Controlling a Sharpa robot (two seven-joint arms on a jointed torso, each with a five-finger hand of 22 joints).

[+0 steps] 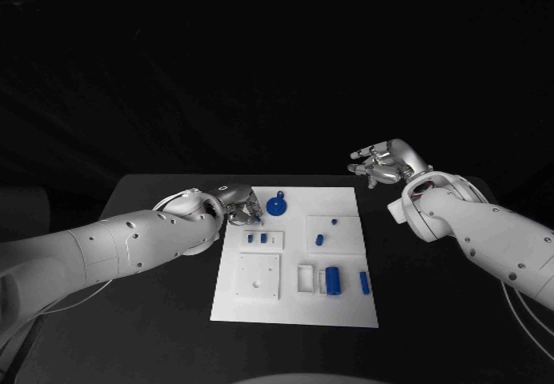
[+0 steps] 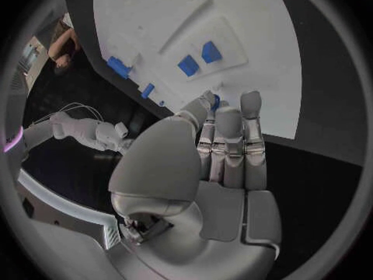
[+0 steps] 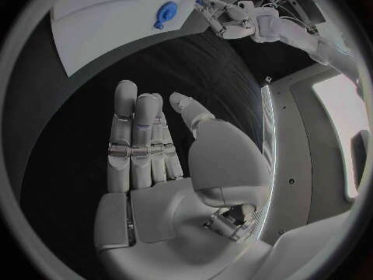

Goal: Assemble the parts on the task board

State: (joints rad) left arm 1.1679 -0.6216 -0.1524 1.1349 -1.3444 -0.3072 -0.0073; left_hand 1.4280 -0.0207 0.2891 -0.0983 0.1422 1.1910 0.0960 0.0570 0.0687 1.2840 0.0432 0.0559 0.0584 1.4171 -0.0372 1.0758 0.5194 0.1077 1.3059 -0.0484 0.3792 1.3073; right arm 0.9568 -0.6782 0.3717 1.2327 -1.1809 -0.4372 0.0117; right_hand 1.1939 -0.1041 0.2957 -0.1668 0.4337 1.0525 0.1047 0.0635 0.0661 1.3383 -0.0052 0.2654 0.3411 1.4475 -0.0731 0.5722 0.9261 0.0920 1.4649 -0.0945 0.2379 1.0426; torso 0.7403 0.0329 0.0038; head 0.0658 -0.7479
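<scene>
Trouble could come at the task board's (image 1: 347,308) far-left corner, where the left hand (image 1: 237,205), fingers bent and holding a small blue part, sits beside the round blue part (image 1: 277,206) and might knock it, while the right hand (image 1: 387,162) waits empty, fingers loosely extended.

Black table (image 1: 162,320), matte and dark across its whole top. White task board (image 1: 295,308) flat on it near the middle, long sides running from near edge toward far edge, bare black surface on either side.
</scene>
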